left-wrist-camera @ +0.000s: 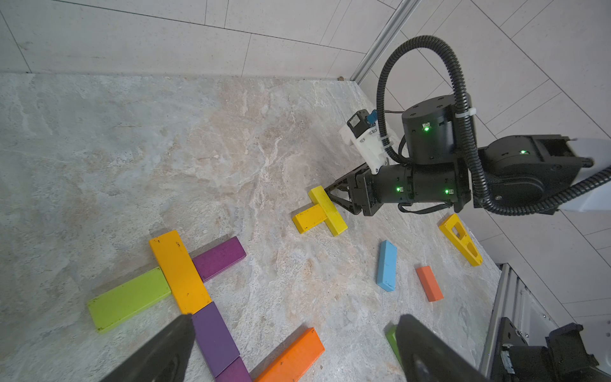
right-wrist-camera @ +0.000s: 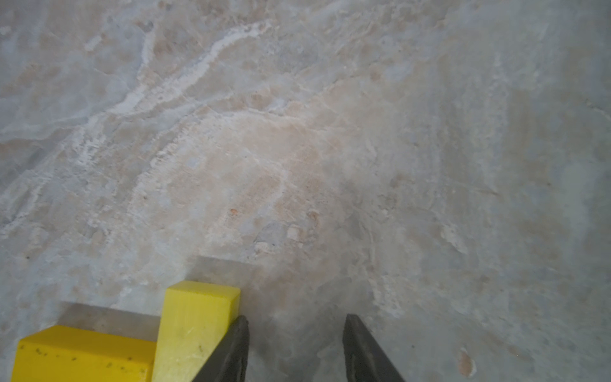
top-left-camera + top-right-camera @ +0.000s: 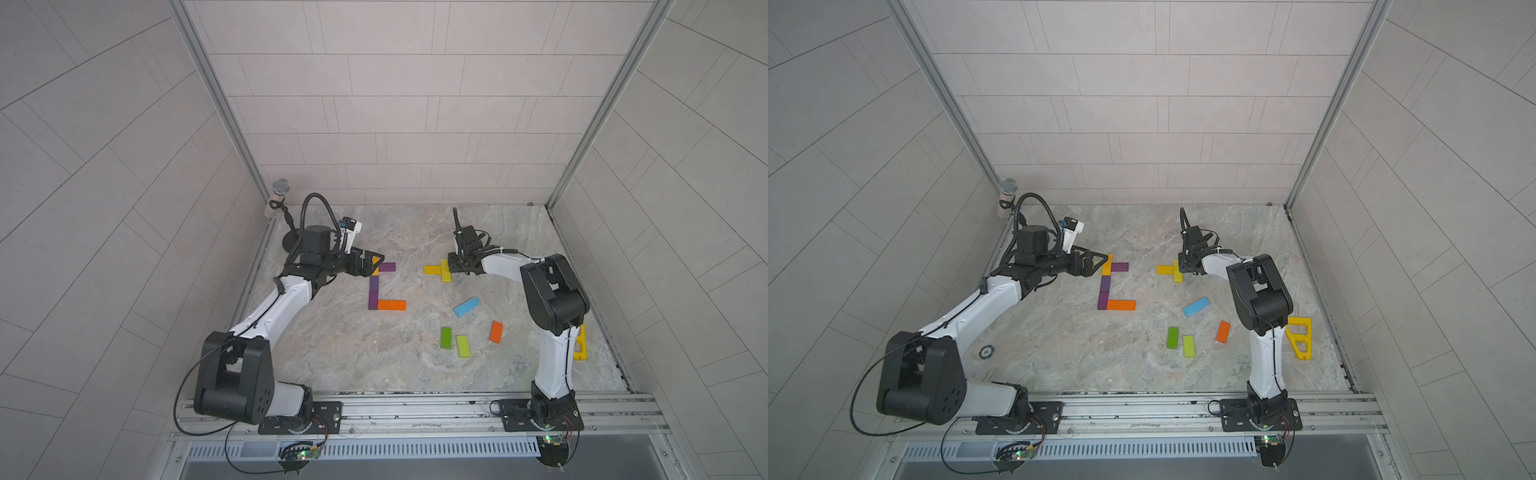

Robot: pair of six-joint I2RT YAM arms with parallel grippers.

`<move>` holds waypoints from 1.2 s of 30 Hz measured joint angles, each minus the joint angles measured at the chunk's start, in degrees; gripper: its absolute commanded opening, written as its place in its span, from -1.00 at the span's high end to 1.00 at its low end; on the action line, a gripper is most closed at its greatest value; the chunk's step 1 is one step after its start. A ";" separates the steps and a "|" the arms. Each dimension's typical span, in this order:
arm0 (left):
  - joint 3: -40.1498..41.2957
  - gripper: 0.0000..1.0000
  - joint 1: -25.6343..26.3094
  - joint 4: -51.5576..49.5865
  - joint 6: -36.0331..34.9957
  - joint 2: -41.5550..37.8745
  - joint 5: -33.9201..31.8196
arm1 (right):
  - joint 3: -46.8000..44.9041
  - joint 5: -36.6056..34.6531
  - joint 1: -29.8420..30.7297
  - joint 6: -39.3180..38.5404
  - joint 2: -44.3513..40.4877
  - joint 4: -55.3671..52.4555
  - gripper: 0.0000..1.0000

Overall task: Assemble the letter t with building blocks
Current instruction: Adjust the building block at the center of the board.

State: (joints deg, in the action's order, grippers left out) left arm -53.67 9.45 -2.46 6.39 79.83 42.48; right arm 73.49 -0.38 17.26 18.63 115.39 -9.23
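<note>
Marbled grey-beige bench (image 3: 332, 353), pale tiled walls on three sides, aluminium corner posts, rail along near edge. Right end effector (image 2: 296, 319): low over bench, parted partway, gap empty, gripping nothing. Touching outer flank of one finger (image 2: 231, 347): lemon-yellow flat rectangular block (image 2: 195, 324); butted square against that block's far side, golden-yellow flat block (image 2: 82, 354). Small T lying flat right at the fingertips. Judged: flank used as a pusher to square crossbar against stem, hence no clamp. Left end effector (image 1: 296, 320): spread fully wide, empty, hovering just above a bigger figure: amber flat block (image 1: 180, 271) ahead of the fingertips, flanked by lime-green long block (image 1: 129, 297) and purple block (image 1: 220, 258); purple stem blocks (image 1: 215, 337) running back beside one fingertip, orange long block (image 1: 291, 355) off the stem's foot. Probably parked wide to stay clear. Spares loose, well behind right end effector toward its arm base: light-blue block (image 3: 466, 306), small orange block (image 3: 496, 331), green block (image 3: 446, 337), pale lime block (image 3: 463, 345). Yellow cut-out frame piece (image 3: 1300, 336) beside that arm, unused.
</note>
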 measured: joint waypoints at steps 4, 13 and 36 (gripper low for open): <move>-0.09 -1.00 0.00 -0.17 0.00 0.24 0.04 | -2.71 -2.97 0.00 -0.31 -2.03 0.92 -0.28; -4.17 -1.00 0.33 -4.74 0.94 3.65 1.18 | -14.34 -9.62 0.00 -1.66 -22.03 2.03 -1.00; -8.26 -1.00 24.52 -13.77 -8.22 -14.08 -27.30 | -41.68 -1.95 -2.67 6.67 -61.46 1.11 -0.99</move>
State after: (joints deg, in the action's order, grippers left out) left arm -61.93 33.98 -16.23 -1.83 65.76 15.18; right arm 31.81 -2.33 14.59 25.30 53.93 -8.12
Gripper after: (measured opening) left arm 0.995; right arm 0.997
